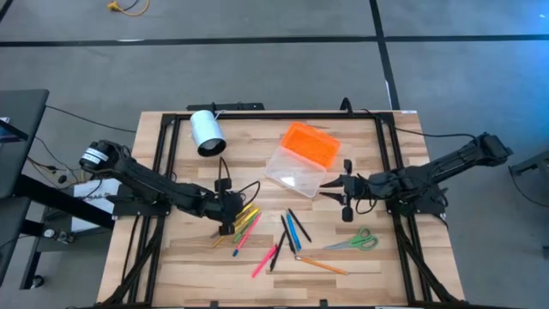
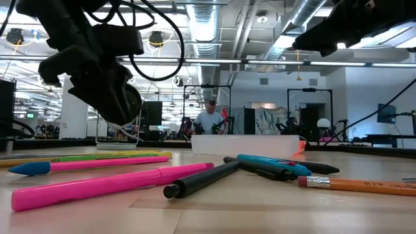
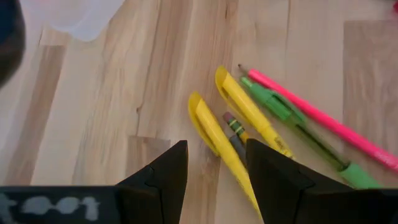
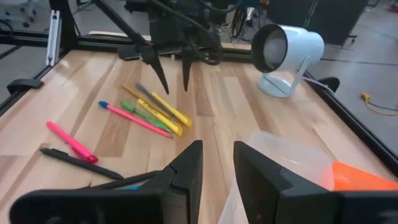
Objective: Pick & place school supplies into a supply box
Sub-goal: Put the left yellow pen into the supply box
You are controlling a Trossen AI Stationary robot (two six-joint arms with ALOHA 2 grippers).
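My left hand [image 1: 226, 225] hangs low over the counter [image 1: 184, 249], its fingers [image 3: 163, 177] apart and empty, straddling the near ends of two yellow pens [image 3: 239, 130] that lie side by side. A short pencil [image 3: 235, 127] with a pink eraser lies between them, and beside them a green pen [image 3: 292, 127] and a long pink pen [image 3: 323, 118]. From above, this small bunch [image 1: 244, 219] sits right at my left fingertips.

My right hand [image 1: 345, 197] hovers just beside the supply box [image 1: 300, 159], fingers [image 4: 186, 168] parted with nothing between them. The box lies open near the middle of the counter: its clear base [image 1: 294, 176] is toward me, its bright orange lid [image 1: 310, 143] lying flat behind.

The rest of the school supplies are spread on the counter in front of the box: a blue pen [image 1: 294, 230] and dark pens [image 1: 287, 233], more pink pens [image 1: 266, 260], an orange pencil [image 1: 322, 264], and the green-handled scissors [image 1: 353, 242] near my right hand. How many dark pens overlap there I can't quite make out. All lie outside the box.

A white cylinder lamp [image 1: 206, 131] stands at the far left of the counter. Far off in the room beyond, a person [image 2: 209, 120] is visible.
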